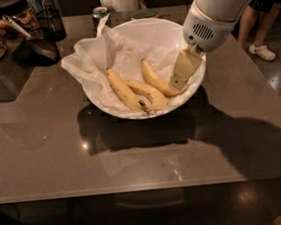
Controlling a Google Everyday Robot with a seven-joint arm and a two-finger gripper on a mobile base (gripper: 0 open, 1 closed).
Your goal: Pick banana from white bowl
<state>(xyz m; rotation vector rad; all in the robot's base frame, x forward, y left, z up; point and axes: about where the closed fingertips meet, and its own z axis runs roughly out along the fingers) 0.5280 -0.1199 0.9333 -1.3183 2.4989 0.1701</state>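
Gripper (pixel 179 83) is inside the white bowl (pixel 158 32), low against the bowl's right wall and coming down from the bowl's upper right. Can't tell whether it is open or closed; it reads as one beige wedge from here.

The banana (pixel 153 79) lies on the crumpled paper (pixel 92 69) in the bowl's right half. Its long axis runs from near the bowl's centre toward the right-front wall, curving. Its right-front end is at or under the gripper tip; contact unclear.

The slim banana (pixel 122 88) and short banana (pixel 148 94) sit toward the bowl's front-centre, left of the target. The bowl stands on the desk (pixel 135 157).

Judgement: the grasp turns on straddling the banana's right end across its axis, clear of the bowl wall.
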